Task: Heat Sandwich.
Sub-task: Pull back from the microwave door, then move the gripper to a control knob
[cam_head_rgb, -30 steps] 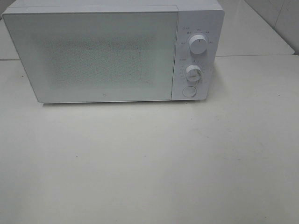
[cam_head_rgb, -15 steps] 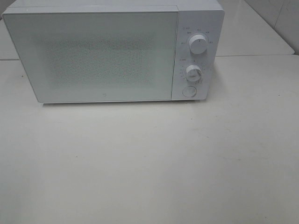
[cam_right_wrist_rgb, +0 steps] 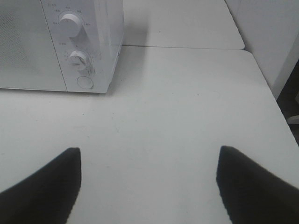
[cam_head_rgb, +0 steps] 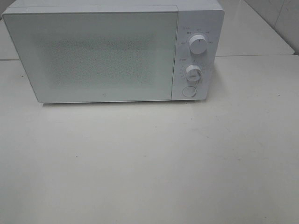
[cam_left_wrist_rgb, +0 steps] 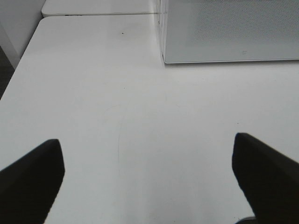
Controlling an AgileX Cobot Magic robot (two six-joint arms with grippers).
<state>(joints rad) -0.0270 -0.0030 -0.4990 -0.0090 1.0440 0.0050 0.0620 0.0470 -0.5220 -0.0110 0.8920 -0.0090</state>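
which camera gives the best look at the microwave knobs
Exterior high: the upper knob and lower knob face the camera squarely, labels around them. Right wrist shows both from an angle, near its edge. Left wrist shows only the microwave door, no knobs.

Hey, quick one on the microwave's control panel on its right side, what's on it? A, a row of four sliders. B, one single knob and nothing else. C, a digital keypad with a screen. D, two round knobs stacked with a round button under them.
D: in the exterior high view the microwave has an upper knob, a lower knob and a round button below them.
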